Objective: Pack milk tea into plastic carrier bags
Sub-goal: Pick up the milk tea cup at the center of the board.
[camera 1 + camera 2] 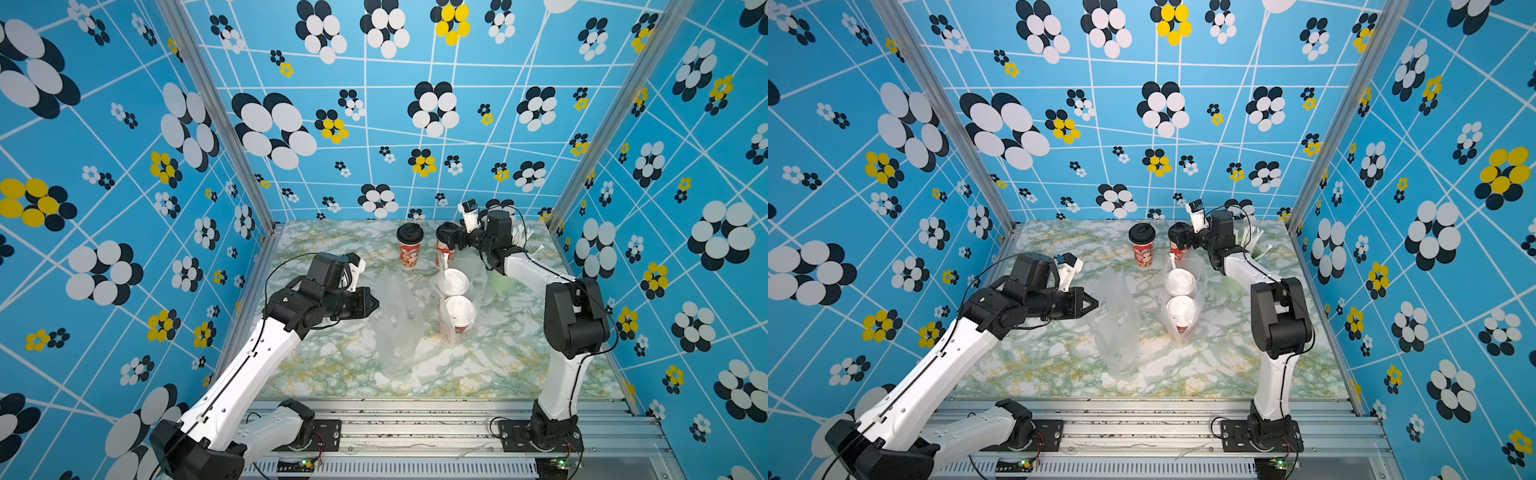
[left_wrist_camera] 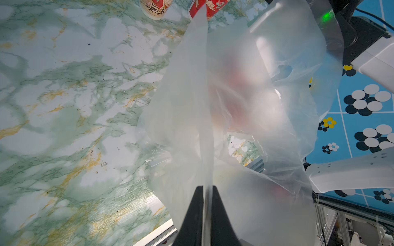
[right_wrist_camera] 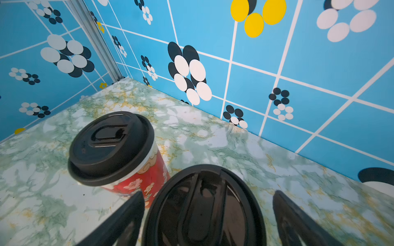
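In both top views an empty plastic carrier bag stands crumpled mid-table. My left gripper is shut on a fold of its film. A second carrier bag to its right holds two white-lidded milk tea cups. Two black-lidded milk tea cups stand upright at the back. My right gripper is open with a finger on either side of the right-hand one, just under its lid. The left-hand one stands free beside it.
A pale green cup of white wrapped straws stands at the back right, behind my right forearm. The back wall is close behind the black-lidded cups. An aluminium rail runs along the table's front edge.
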Action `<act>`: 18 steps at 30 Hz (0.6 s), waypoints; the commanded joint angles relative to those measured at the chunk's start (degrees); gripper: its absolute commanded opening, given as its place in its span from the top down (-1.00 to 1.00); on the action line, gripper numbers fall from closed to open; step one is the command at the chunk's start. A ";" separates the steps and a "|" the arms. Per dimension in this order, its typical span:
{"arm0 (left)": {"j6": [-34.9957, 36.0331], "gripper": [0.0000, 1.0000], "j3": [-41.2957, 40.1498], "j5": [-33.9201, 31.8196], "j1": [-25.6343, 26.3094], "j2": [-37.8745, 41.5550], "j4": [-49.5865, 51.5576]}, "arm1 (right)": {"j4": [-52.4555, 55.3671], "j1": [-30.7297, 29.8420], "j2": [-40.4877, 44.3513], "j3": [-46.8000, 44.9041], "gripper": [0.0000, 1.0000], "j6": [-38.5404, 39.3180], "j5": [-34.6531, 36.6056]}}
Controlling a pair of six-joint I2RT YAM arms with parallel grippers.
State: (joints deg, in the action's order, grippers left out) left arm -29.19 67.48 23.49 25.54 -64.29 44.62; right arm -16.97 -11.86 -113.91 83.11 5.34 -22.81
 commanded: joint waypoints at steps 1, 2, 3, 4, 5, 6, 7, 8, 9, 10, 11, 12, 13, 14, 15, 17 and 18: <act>-0.85 0.79 2.14 1.30 -0.91 -0.61 0.54 | 0.06 -0.09 -1.63 2.41 -0.90 -1.03 -0.59; -0.74 0.79 2.54 0.96 -0.99 -0.63 0.80 | 0.09 -0.10 -1.90 2.54 -0.90 -1.22 -0.35; -0.61 0.79 2.88 0.91 -1.25 -0.88 1.07 | 0.41 -0.05 -2.14 2.82 -0.90 -1.02 -0.10; -0.73 0.79 3.16 1.23 -1.65 -1.10 1.08 | 0.63 -0.02 -2.28 3.06 -0.90 -0.95 0.27; -0.86 0.79 3.27 1.64 -2.01 -1.49 0.93 | 0.66 0.07 -2.50 3.21 -0.90 -0.95 0.64; -1.08 0.79 3.42 2.29 -2.32 -1.83 0.82 | 0.86 0.21 -2.67 3.51 -0.90 -0.96 0.95; -1.09 0.79 3.78 2.54 -2.34 -2.31 0.80 | 1.39 0.26 -2.85 3.97 -0.90 -1.02 0.92; -1.23 0.79 4.16 2.67 -2.30 -2.69 0.95 | 1.88 0.30 -2.94 4.37 -0.89 -0.75 0.85; -1.31 0.79 4.53 2.81 -2.34 -3.08 1.15 | 2.56 0.38 -3.03 4.72 -0.89 -0.42 0.67; -1.42 0.79 4.89 2.96 -2.39 -3.25 1.33 | 3.14 0.44 -3.05 4.85 -0.88 0.20 0.48; -1.44 0.79 5.01 2.88 -2.35 -3.33 1.42 | 3.48 0.45 -3.07 4.78 -0.88 0.48 0.41; -1.61 0.79 5.11 2.80 -2.41 -3.32 1.43 | 3.78 0.43 -3.01 4.55 -0.89 0.87 0.38; -1.62 0.79 5.08 2.77 -2.40 -3.36 1.39 | 4.08 0.53 -2.99 4.43 -0.89 1.18 0.32; -1.81 0.79 4.96 2.79 -2.41 -3.26 1.26 | 4.55 0.52 -2.97 4.30 -0.89 1.38 0.31; -1.88 0.79 4.75 2.79 -2.42 -3.22 1.18 | 5.24 0.58 -2.93 4.30 -0.89 1.68 0.32; -2.09 0.79 4.34 2.75 -2.42 -3.11 0.93 | 6.04 0.61 -2.79 3.95 -0.89 1.87 0.22; -2.17 0.79 4.33 2.78 -2.42 -3.10 0.86 | 6.42 0.61 -2.77 3.77 -0.89 1.99 0.11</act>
State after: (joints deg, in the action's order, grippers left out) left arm -30.72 71.02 25.32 23.59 -67.46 44.99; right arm -13.43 -11.64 -116.01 86.37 5.89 -22.63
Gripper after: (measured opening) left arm 0.105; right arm 0.947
